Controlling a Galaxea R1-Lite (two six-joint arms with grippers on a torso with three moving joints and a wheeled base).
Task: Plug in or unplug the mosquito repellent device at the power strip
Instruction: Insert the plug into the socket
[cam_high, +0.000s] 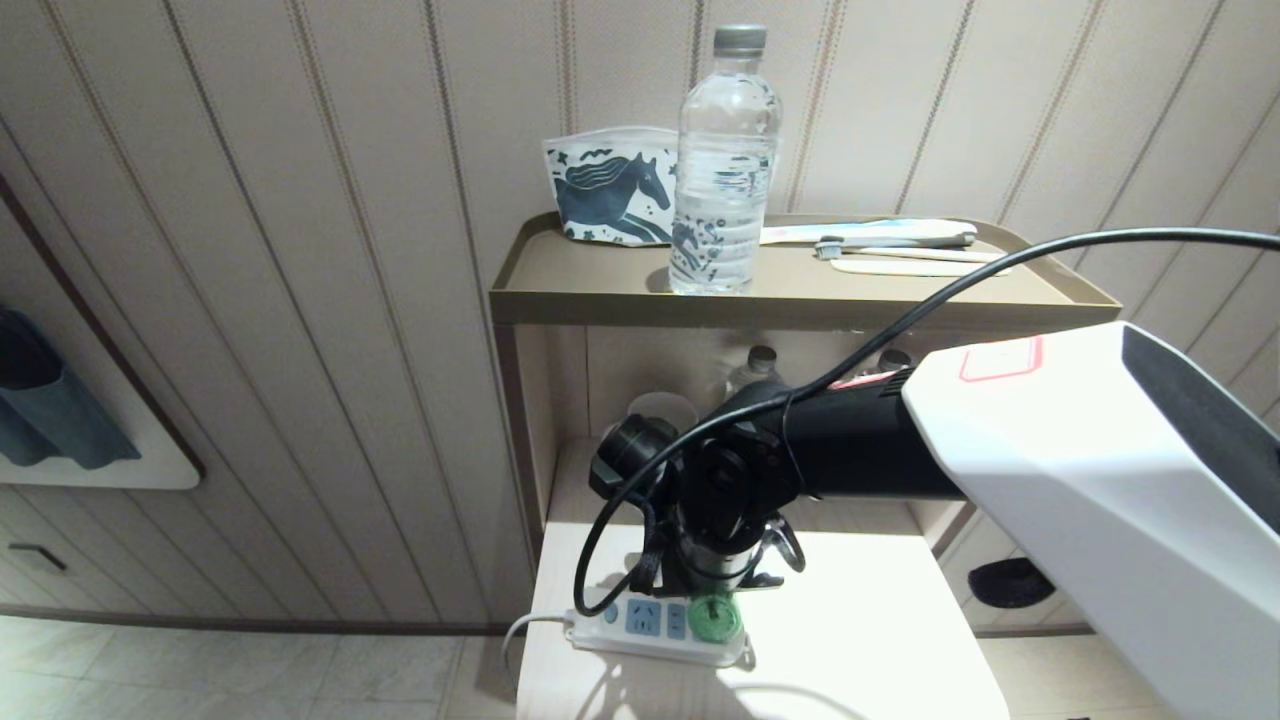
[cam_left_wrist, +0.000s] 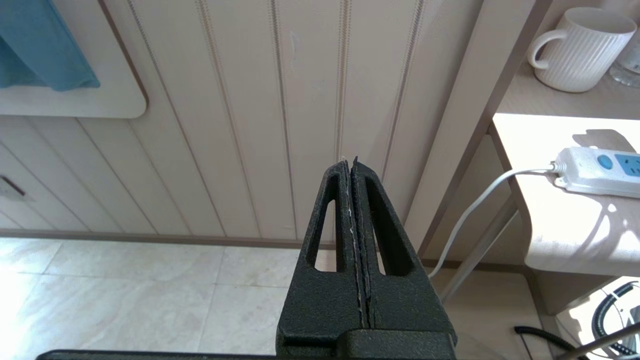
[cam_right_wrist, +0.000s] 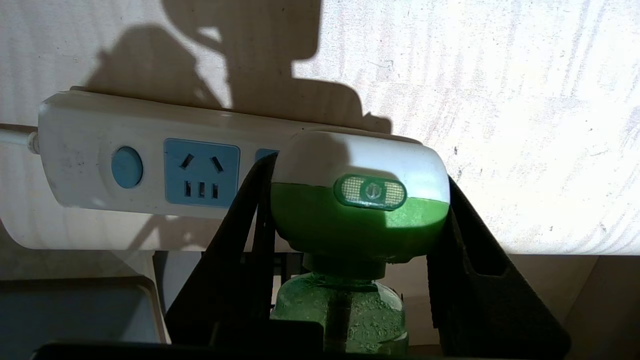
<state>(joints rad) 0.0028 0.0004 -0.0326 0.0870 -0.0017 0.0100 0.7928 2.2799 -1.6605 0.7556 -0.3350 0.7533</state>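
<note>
The white power strip (cam_right_wrist: 150, 155) lies on the pale table near its front edge, with a round blue button and light-blue socket faces. The mosquito repellent device (cam_right_wrist: 357, 210), a green-and-white head on a translucent green bottle, sits over the strip's right-hand end. My right gripper (cam_right_wrist: 359, 172) is shut on the head, one black finger on each side. Whether its pins are in the socket is hidden. In the head view the right gripper (cam_high: 715, 578) points down over the device (cam_high: 714, 620) and the strip (cam_high: 640, 620). My left gripper (cam_left_wrist: 350, 162) hangs shut beside the table, holding nothing.
A clear water bottle (cam_high: 725, 160), a horse-print pouch (cam_high: 610, 195) and a toothbrush (cam_high: 895, 240) are on the upper shelf tray (cam_high: 560, 290). A white mug (cam_left_wrist: 580, 47) stands on the lower shelf behind the strip. The strip's white cord (cam_left_wrist: 480, 205) drops off the table's left edge.
</note>
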